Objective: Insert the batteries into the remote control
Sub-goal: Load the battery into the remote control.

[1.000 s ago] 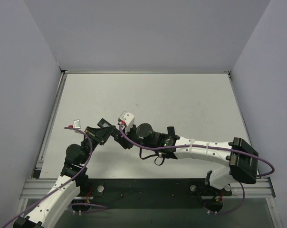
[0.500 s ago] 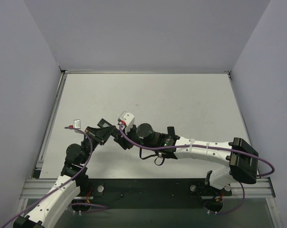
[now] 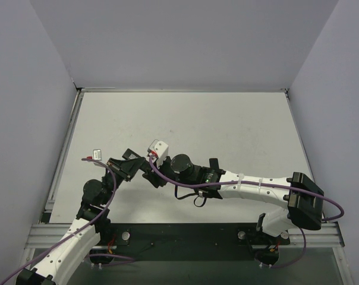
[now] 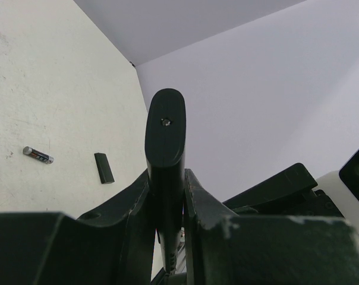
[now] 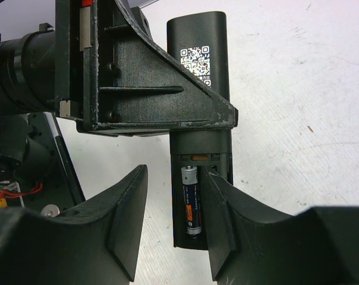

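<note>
Now, my left gripper (image 4: pixel 166 181) clamps the remote control (image 5: pixel 197 35) steady while my right gripper (image 5: pixel 173 173), open and empty, straddles the seated battery (image 5: pixel 191 202) inside it, so I should withdraw straight before fetching the loose battery (image 4: pixel 38 155) lying left.

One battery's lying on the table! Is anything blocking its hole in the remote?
Nothing visible does: the remote, clamped in the left tool, has its bay open with one battery inside. The cover lies beside the loose battery. The open right tool straddles the bay.
</note>
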You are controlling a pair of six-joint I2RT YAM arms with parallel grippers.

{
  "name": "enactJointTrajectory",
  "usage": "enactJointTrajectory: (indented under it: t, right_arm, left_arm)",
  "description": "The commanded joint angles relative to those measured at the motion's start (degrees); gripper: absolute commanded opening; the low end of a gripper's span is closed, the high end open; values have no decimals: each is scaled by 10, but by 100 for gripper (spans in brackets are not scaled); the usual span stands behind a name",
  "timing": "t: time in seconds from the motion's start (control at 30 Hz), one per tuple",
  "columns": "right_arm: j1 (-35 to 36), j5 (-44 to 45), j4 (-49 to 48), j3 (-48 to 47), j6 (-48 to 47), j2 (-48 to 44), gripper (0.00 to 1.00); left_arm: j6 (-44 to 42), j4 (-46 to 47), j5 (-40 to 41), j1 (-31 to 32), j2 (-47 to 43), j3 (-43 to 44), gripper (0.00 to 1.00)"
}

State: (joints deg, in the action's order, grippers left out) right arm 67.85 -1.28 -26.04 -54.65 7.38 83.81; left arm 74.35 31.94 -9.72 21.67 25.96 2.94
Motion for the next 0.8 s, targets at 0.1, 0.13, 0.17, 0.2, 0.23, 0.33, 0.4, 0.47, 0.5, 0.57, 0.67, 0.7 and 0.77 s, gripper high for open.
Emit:
enactJointTrajectory:
  t: [0.1, 0.13, 0.17, 0.2, 0.23, 0.33, 0.4, 0.47, 0.5, 0.57, 0.67, 0.7, 0.77]
  right_arm:
    - [-18, 36, -2, -23, -21, -23, 37]
    - [-19, 36, 1, -25, -21, -23, 37]
    - [-20, 33, 9, -27, -21, -23, 37]
    - [-20, 30, 13, -29, -20, -25, 37]
    - [-22, 29, 17, -32, -20, -25, 37]
    - [-23, 22, 30, -39, -16, -24, 33]
    - [-25, 20, 34, -40, -10, -25, 25]
    - [-28, 17, 41, -41, -5, -25, 18]
    - [-32, 18, 42, -41, -1, -25, 16]
    - [-34, 18, 42, -41, 1, -27, 9]
    - [-39, -6, 42, -38, 4, -29, 1]
    - [-40, -9, 40, -37, 4, -30, 0]
    - [-43, -18, 30, -32, 7, -32, 0]
  left_arm:
    - [-3, 31, -70, 16, -9, 26, 0]
    - [-6, 29, -68, 15, -12, 29, 0]
    - [-12, 25, -66, 16, -13, 30, 0]
    - [-15, 19, -64, 16, -14, 36, 0]
    - [-19, 15, -63, 15, -13, 38, 0]
    - [-35, 1, -62, 16, -10, 53, 0]
    - [-39, 0, -64, 15, -6, 58, 0]
    - [-39, 2, -65, 16, -3, 59, 0]
    - [-39, 3, -65, 15, -2, 59, 0]
    - [-39, 4, -65, 15, -2, 61, 0]
    - [-39, 3, -65, 15, -6, 64, 0]
    - [-38, 2, -65, 15, -6, 65, 0]
    - [-36, 2, -67, 16, -6, 65, 0]
